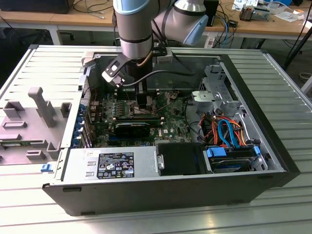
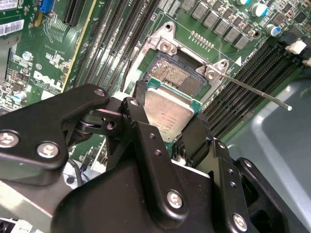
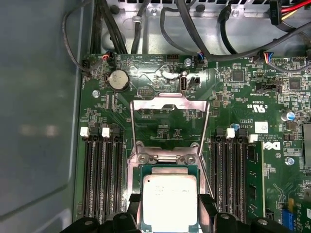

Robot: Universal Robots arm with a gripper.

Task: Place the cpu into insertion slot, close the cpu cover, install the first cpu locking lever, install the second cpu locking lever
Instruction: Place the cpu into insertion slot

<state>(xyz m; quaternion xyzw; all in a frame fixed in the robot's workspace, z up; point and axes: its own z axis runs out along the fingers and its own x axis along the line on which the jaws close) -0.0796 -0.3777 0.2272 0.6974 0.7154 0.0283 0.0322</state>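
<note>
The cpu, a flat silver-topped square chip on a green base, is held between the black fingers of my gripper, which is shut on it. It hangs tilted just over the insertion slot, whose dark pin field shows beyond the chip. In the first wrist view the cpu covers most of the slot between my fingertips. The cpu cover, a silver frame, stands swung open behind the slot. A thin locking lever sticks out, unlatched. In the exterior view my gripper is down inside the computer case.
Black memory slots run on both sides of the socket. A long black card lies across the green motherboard. The power supply box and a drive bay with coloured cables line the case's near side. Case walls surround the arm.
</note>
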